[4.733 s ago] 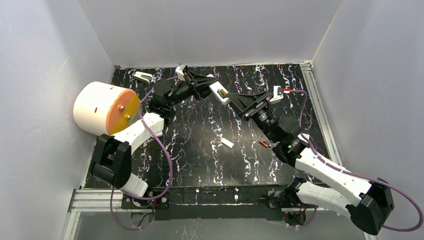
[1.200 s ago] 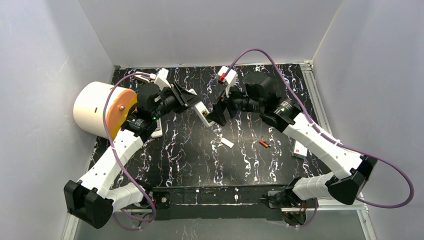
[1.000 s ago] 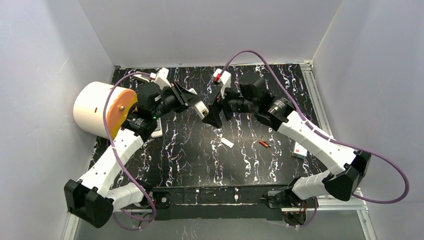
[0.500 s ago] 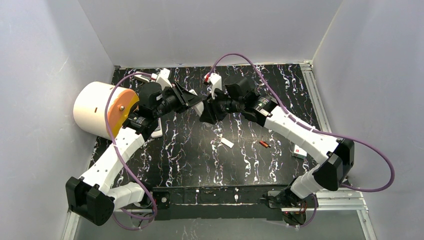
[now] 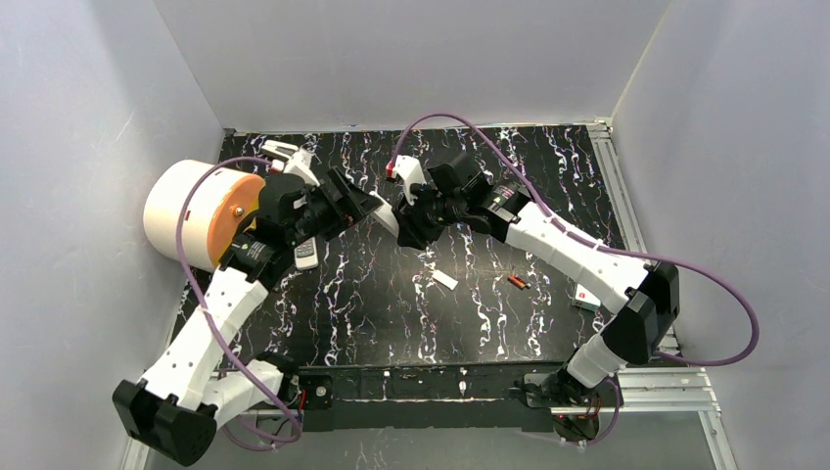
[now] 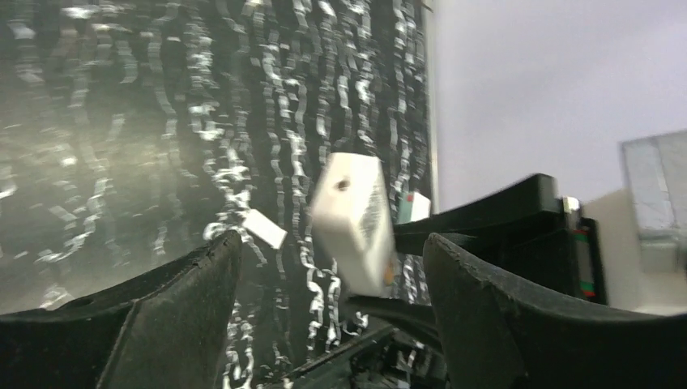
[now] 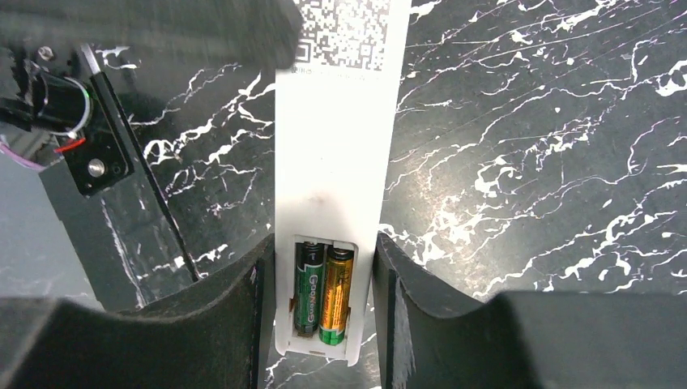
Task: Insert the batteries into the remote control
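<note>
while gripped, the flat remote [image 7: 334, 194] shows cylindrical batteries [image 7: 324, 293].

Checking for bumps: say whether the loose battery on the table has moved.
No. The battery lies where it lay in every earlier top view, just right of the white strip.

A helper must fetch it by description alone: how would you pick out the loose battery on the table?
On the black marbled table, look in the right half, near the right arm's white forearm. The battery lies between a flat white strip to its left and a small white box by the right edge. It alone is a tiny orange-red cylinder; both neighbours are mainly white.
</note>
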Motion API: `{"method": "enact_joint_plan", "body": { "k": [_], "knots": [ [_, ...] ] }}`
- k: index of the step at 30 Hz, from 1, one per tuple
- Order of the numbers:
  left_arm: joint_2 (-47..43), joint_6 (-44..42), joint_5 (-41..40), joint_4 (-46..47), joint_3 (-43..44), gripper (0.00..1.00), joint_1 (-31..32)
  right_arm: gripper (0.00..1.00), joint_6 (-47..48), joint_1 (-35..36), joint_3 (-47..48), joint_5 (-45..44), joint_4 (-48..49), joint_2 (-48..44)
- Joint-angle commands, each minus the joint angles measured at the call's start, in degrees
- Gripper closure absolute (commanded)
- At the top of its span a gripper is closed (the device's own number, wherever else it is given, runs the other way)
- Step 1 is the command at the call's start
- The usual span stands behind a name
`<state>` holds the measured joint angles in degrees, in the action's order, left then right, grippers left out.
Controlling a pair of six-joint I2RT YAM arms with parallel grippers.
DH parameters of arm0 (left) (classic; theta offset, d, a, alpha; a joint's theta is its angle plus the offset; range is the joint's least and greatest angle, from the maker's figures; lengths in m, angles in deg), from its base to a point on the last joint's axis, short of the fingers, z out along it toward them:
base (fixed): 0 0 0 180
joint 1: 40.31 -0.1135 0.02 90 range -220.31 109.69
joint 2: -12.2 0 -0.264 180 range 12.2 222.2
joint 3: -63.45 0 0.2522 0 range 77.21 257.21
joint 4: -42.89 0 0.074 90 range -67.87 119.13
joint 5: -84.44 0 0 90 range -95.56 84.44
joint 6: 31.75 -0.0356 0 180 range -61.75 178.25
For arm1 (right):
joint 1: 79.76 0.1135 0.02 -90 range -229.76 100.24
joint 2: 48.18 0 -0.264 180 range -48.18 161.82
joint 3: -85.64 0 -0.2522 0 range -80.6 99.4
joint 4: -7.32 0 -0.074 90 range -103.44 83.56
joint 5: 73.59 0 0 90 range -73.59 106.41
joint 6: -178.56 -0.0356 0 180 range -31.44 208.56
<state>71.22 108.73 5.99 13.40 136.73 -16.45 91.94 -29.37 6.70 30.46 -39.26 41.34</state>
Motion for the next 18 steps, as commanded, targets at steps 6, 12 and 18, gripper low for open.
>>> {"method": "enact_joint_plan", "body": {
  "k": [6, 12, 18],
  "knots": [
    [-10.0, -1.0, -32.2, -25.4, 2.4, 0.08, -2.4, 0.83, 5.3, 0.9, -3.8, 0.5, -1.3, 5.5],
    [-13.0, -2.4, -35.8, -25.3, 2.0, 0.01, -2.5, 0.86, 6.1, 4.0, -2.5, -3.9, -4.5, 14.6],
    [-11.7, -3.8, -34.9, -25.3, 3.1, 0.02, -2.6, 0.87, 6.5, 6.4, 1.3, -7.5, -6.4, 21.8]
  ]
}}
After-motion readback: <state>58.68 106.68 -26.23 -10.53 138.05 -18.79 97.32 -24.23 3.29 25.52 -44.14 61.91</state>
